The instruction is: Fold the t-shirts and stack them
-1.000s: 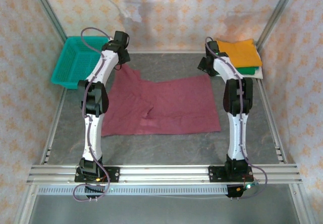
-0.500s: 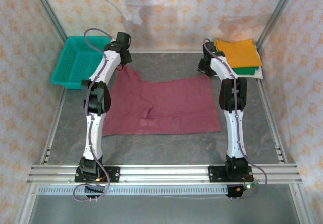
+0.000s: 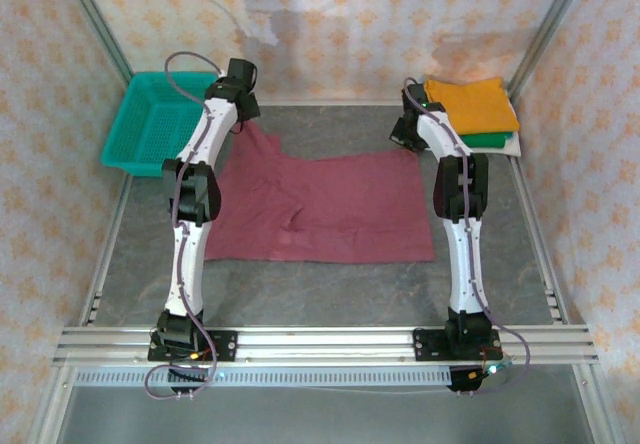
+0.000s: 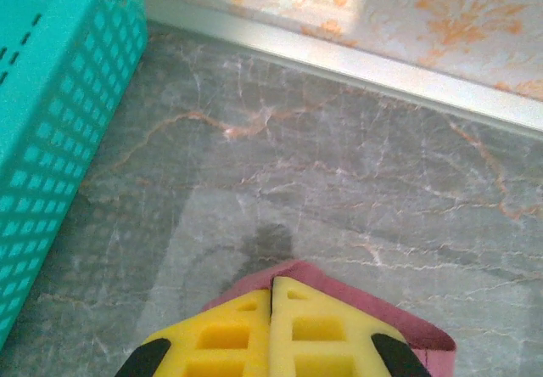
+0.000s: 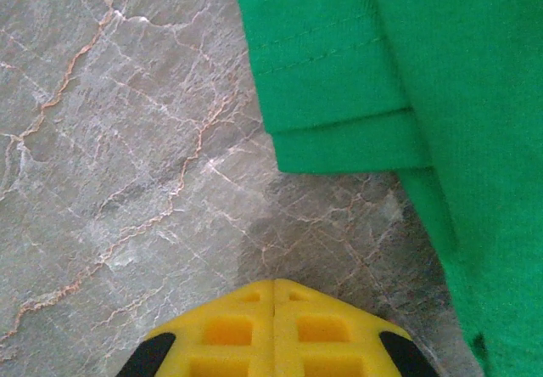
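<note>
A maroon t-shirt [image 3: 320, 204] lies spread flat in the middle of the table. My left gripper [image 3: 244, 122] is at its far left corner. In the left wrist view the yellow fingertips [image 4: 273, 279] are shut on the maroon t-shirt's edge [image 4: 407, 330], which peeks out around the tips. My right gripper [image 3: 405, 136] is just beyond the shirt's far right corner. Its jaws [image 5: 273, 282] are shut over bare table, with no cloth showing at the tips. Beside it sits a stack of folded t-shirts: orange [image 3: 472, 104] on top, then green [image 3: 490, 140] [image 5: 424, 71], then white [image 3: 513, 148].
A teal mesh basket [image 3: 150, 129] [image 4: 51, 122] stands at the back left, close to my left gripper. A metal rail runs along the back wall [image 4: 382, 67]. Bare marble table lies in front of the maroon shirt.
My right gripper's jaws have closed and it has lowered toward the table. The maroon shirt's near edge has shifted slightly away from the arm bases.
</note>
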{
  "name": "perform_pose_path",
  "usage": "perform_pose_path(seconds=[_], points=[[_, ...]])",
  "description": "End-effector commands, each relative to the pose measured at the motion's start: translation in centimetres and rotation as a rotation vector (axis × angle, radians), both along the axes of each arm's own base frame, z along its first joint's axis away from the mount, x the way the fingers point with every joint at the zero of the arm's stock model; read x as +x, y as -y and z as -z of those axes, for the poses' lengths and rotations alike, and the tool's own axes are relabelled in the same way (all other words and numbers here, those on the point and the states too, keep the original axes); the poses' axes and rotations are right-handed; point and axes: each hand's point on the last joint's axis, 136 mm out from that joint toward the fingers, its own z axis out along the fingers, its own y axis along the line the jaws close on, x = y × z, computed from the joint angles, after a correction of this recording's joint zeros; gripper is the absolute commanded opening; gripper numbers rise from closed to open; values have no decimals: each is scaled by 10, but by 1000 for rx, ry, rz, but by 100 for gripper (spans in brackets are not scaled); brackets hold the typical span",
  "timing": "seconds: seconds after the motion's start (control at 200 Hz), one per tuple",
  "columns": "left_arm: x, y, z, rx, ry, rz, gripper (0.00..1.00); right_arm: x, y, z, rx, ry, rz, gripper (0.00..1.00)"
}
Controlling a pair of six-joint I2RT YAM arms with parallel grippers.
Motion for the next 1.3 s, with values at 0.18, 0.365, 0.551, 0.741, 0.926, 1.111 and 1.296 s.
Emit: perform_pose_path(seconds=[0.18, 0.365, 0.551, 0.741, 0.926, 1.111, 1.296], points=[[-2, -10, -33, 34, 35, 7, 0, 6, 7, -63, -24, 121, 15, 0], [-15, -15, -42, 51, 35, -7, 0, -3, 12, -79, -35, 163, 33, 0], [-25, -14, -45, 47, 44, 1, 0, -9, 19, -71, -67, 135, 60, 26], [-27, -22, -44, 76, 33, -18, 0, -11, 27, -40, -128, 33, 55, 45], [-23, -24, -48, 74, 50, -20, 0, -11, 30, -16, -155, -9, 58, 51], [-20, -25, -47, 72, 46, -20, 0, -8, 29, -3, -143, -24, 69, 56], [-20, -29, -47, 81, 44, -28, 0, -3, 22, 11, -110, -47, 60, 49]])
